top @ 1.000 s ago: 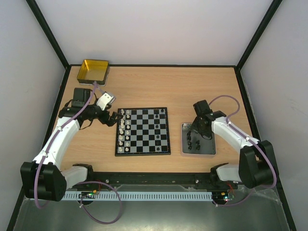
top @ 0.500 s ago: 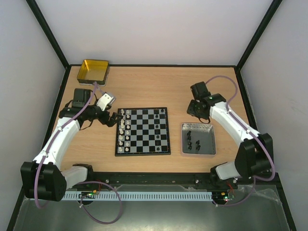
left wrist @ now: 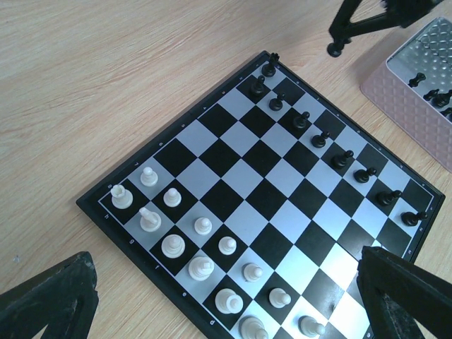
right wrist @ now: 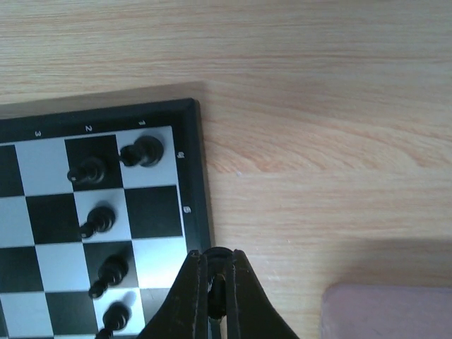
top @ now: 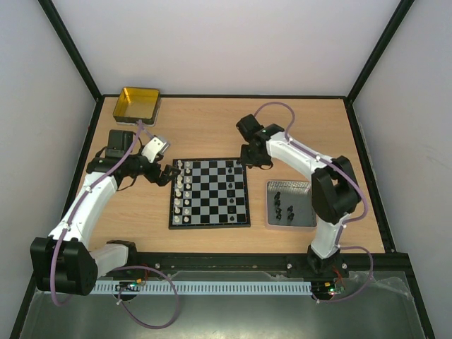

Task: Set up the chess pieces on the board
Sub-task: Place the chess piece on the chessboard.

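The board (top: pixel 210 192) lies flat in the middle of the table (top: pixel 212 127), between the two arms. It is square, with no long axis, and its edges run roughly along the table's. Whitish pieces (left wrist: pixel 203 226) fill two files on its left side, and black pieces (left wrist: pixel 323 138) line the right, so both rows run near to far.

Only the wrist views separate the figures: a single black piece sits on the far right corner square beside a line of pawns. The right gripper (right wrist: pixel 217 279) hangs just off that corner, fingers pressed together. It pinches a black piece. The left gripper (top: pixel 168 174) sits at the board's left edge, jaws wide apart and empty.

More black pieces stand in the grey tray (top: pixel 296 189) to the right. A yellow tin (top: pixel 138 99) occupies the far left corner of the pale wood. Light walls and black frame posts enclose the table.
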You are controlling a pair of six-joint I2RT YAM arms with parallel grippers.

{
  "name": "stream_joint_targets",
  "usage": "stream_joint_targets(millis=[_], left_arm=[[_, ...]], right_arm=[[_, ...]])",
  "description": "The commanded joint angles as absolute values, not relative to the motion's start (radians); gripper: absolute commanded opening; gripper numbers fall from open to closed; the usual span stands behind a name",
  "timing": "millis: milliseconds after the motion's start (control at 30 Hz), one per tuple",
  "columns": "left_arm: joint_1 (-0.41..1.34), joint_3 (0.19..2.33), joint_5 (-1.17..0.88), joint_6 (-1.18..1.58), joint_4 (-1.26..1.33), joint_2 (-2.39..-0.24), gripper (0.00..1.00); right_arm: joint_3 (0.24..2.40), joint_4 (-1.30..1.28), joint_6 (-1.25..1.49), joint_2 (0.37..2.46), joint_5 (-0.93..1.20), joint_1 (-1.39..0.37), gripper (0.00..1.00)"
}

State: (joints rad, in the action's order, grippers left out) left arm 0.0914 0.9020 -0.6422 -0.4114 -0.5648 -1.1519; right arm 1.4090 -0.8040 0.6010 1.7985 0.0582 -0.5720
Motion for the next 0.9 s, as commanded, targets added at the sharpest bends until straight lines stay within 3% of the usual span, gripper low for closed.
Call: stream_joint_targets(millis=[0,867], left_arm=[[0.095,0.894,-0.646,-0.414,-0.556,-1.156,0.99],[0.101,0.886,-0.643,-0.419,-0.556,-1.165,0.99]], right_arm=[[1.482,-0.840,0.567,1.856,0.040,-0.592,0.02],[1.563,-0.829,0.586,1.996,0.081,-0.633,0.02]])
